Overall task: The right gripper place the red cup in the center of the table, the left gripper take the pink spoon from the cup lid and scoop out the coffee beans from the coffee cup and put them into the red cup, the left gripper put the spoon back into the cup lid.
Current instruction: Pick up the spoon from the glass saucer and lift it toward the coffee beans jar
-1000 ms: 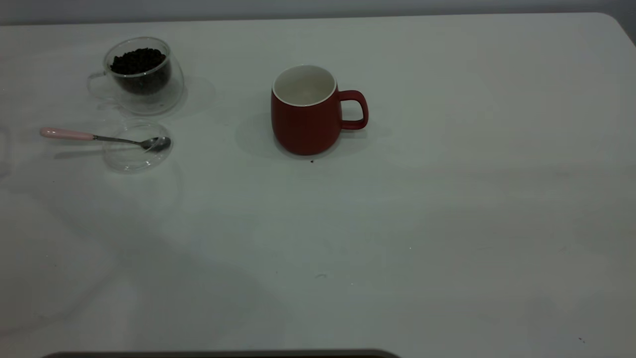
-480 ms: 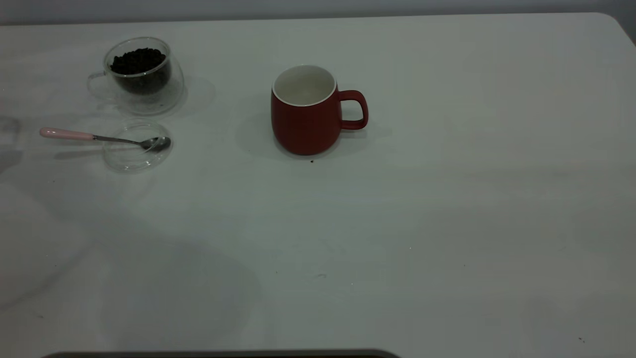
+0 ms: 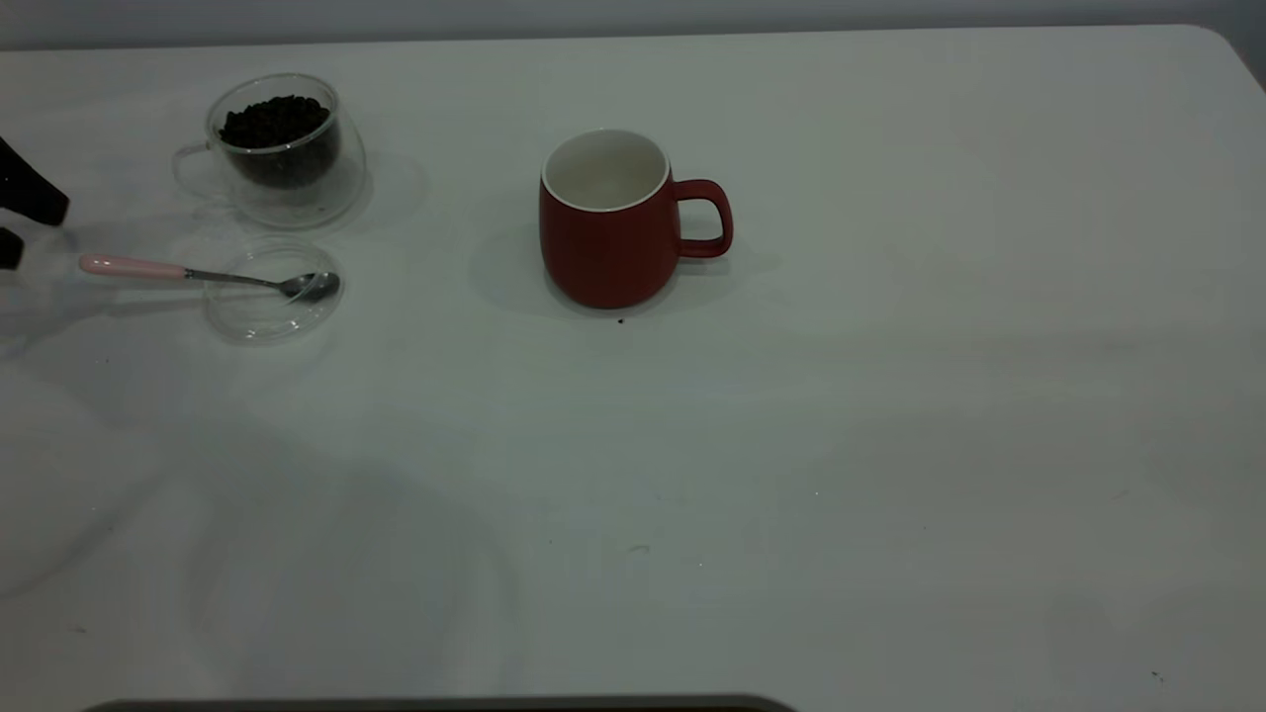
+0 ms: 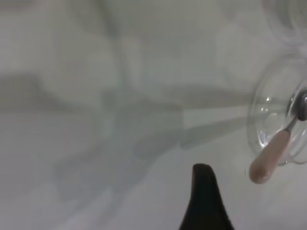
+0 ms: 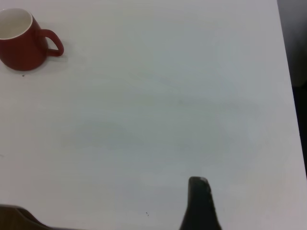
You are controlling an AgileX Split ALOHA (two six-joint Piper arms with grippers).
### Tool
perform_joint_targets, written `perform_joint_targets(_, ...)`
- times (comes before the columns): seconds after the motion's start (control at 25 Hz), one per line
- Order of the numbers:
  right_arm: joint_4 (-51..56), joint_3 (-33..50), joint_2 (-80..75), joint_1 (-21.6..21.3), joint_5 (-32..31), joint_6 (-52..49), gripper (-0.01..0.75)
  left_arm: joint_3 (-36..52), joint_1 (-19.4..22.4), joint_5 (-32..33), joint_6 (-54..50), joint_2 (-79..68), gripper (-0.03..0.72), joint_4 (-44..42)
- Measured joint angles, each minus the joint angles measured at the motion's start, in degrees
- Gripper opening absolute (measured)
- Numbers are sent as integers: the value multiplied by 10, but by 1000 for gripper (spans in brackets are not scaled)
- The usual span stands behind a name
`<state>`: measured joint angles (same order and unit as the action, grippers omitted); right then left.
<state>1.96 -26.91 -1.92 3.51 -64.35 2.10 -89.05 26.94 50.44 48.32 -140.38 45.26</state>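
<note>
Exterior view showed the left pincer (image 3: 18, 222) at the far left edge of the white bench (image 3: 890, 445), only two black tips visible, one above the other with a gap between them, so it stood open and held nothing. It was just left of the pink spoon (image 3: 203, 275), near the pink handle end but not touching it. The spoon lay with its metal bowl inside the cup lid (image 3: 273, 291) and its handle reaching out to the left over the rim. Just behind the lid stood the coffee cup (image 3: 282, 150) with the coffee beans (image 3: 274, 121) heaped in it. The red cup (image 3: 613, 220) stood upright near the middle of the bench, handle to the right, its white inside empty, well apart from the glass things.

The right pincer (image 5: 201, 203) was seen only in the right wrist view as one dark finger above bare bench, far from the red cup; I cannot tell whether it was open.
</note>
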Motion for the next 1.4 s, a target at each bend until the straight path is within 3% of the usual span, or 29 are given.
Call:
perform_joint_targets(1.04, 0, 0, 0, 0, 0, 0, 590, -4, -44, 5, 97, -72, 582, 105)
perform_joint_targets(1.2, 0, 0, 0, 0, 0, 0, 590, -4, -44, 14, 97, -72, 536, 111)
perform_joint_targets(1.4, 0, 0, 0, 0, 0, 0, 590, -4, -43, 22, 98, -72, 426, 111)
